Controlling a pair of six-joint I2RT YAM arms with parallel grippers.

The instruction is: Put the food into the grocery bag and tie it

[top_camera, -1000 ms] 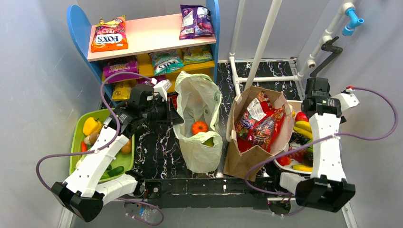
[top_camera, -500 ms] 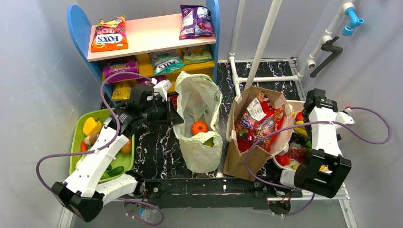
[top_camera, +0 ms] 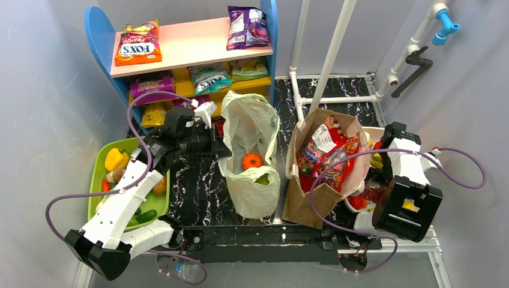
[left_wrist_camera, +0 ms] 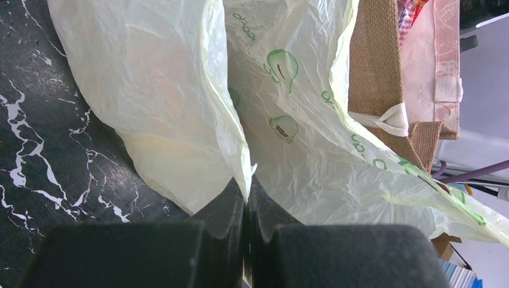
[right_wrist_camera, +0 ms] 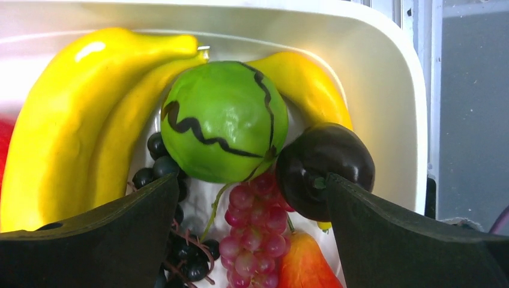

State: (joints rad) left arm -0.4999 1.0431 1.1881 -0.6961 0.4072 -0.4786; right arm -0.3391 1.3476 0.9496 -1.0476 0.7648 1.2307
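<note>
Pinching the rim of the grocery bag [left_wrist_camera: 180, 108] tight in the left pincer [left_wrist_camera: 246, 201]; holding the right pincer [right_wrist_camera: 249, 195] spread wide above the green fruit [right_wrist_camera: 223, 120] in the white tub [right_wrist_camera: 387, 78].

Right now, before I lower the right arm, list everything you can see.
grocery bag: one, pale green, table centre, mouth open
orange-red round food: one, inside the grocery bag
green food: one, inside the bag, beside the orange-red one
brown paper bag: one, right of the grocery bag, holding snack packets
green tray: one, left edge, holding a yellow pepper among vegetables
white tray: one, right edge
bananas: several, yellow, white tray
green round fruit: one, against the bananas
dark fruit: one, purple-black, white tray
red grapes: one bunch, white tray
shelf: one, blue and pink, back left
left gripper: black, shut on the grocery bag's edge
right gripper: black, open above the white tray
</note>
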